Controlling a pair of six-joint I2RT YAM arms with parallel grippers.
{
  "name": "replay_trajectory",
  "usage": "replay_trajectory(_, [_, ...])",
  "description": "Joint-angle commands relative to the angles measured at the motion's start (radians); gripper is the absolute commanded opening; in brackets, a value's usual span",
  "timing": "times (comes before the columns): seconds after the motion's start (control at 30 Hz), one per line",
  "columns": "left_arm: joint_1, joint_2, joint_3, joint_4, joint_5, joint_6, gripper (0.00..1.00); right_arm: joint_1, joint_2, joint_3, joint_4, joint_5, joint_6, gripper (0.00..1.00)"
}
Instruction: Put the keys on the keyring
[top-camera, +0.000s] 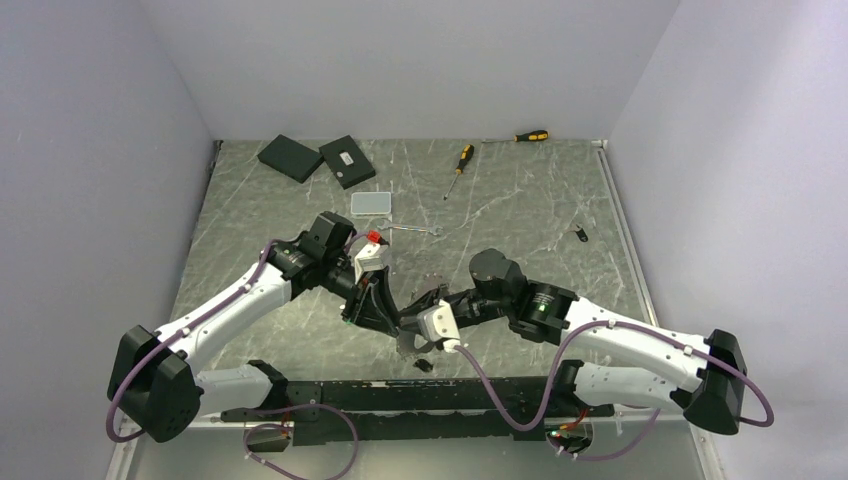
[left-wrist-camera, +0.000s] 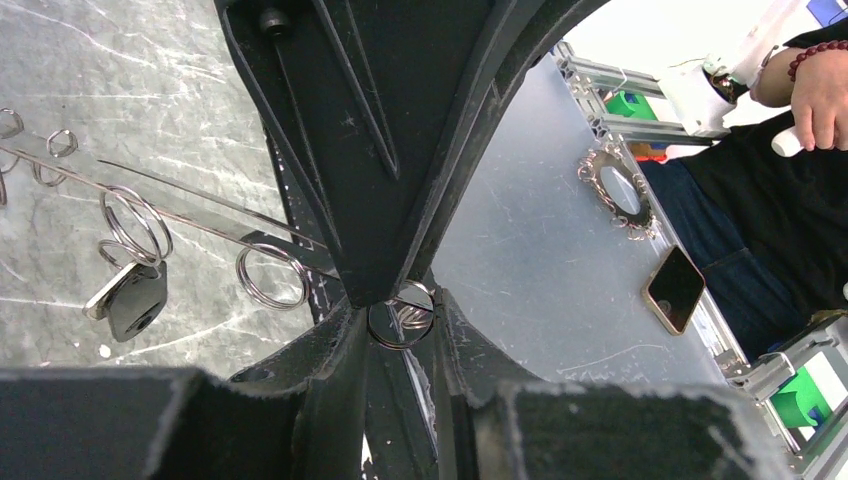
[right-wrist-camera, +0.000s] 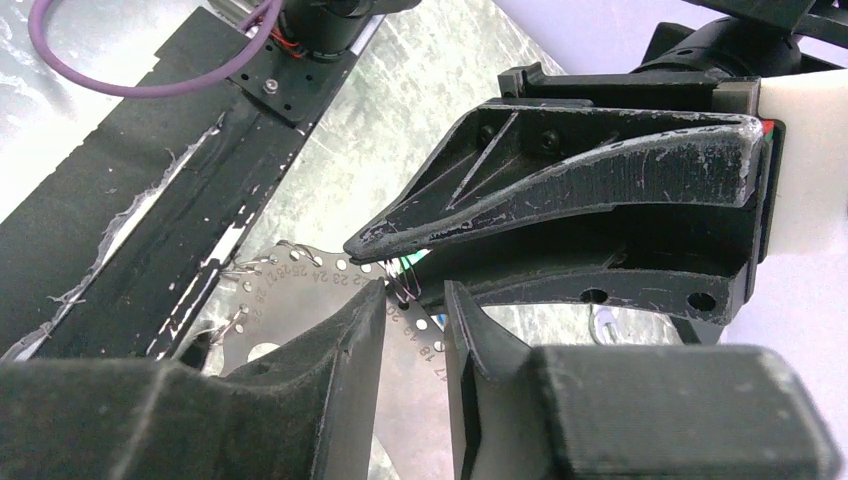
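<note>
The keyring (right-wrist-camera: 290, 300) shows as a flat silvery plate with numbered holes round its rim. In the left wrist view it runs edge-on (left-wrist-camera: 180, 205), with small split rings (left-wrist-camera: 135, 225) and a black-headed key (left-wrist-camera: 135, 298) hanging from it. My left gripper (left-wrist-camera: 400, 322) is shut on one small split ring (left-wrist-camera: 400, 346) at the plate's rim. My right gripper (right-wrist-camera: 413, 300) stands open over the plate, whose face shows through the gap. Both grippers meet at mid-table, left (top-camera: 395, 322) and right (top-camera: 412, 335). Another black key (top-camera: 580, 235) lies far right.
A spanner (top-camera: 415, 230), a clear box (top-camera: 370, 203), two black boxes (top-camera: 290, 157) and two screwdrivers (top-camera: 460, 160) lie further back. The hanging key shows beside the black strip (top-camera: 330, 395) at the near edge. Beyond it are a phone (left-wrist-camera: 675, 290) and a person (left-wrist-camera: 790, 180).
</note>
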Motion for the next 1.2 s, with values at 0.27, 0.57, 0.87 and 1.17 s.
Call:
replay_trajectory(0.27, [-0.009,-0.020,0.041,0.068,0.064,0.001,0.00,0.032,0.023,0.045,0.020,-0.025,-0.019,0.13])
replay_trajectory(0.57, [0.023,-0.047,0.005,0.223,0.097,-0.130,0.00,0.041,0.018,0.038,0.022,-0.032,-0.013,0.00])
replay_trajectory(0.87, [0.025,-0.089,-0.010,0.203,0.019,-0.095,0.49,0.042,-0.021,-0.018,0.106,0.028,0.015,0.00])
replay_trajectory(1.17, [0.026,-0.162,-0.021,0.169,-0.135,-0.076,0.99,0.041,-0.056,-0.082,0.198,0.076,0.069,0.00])
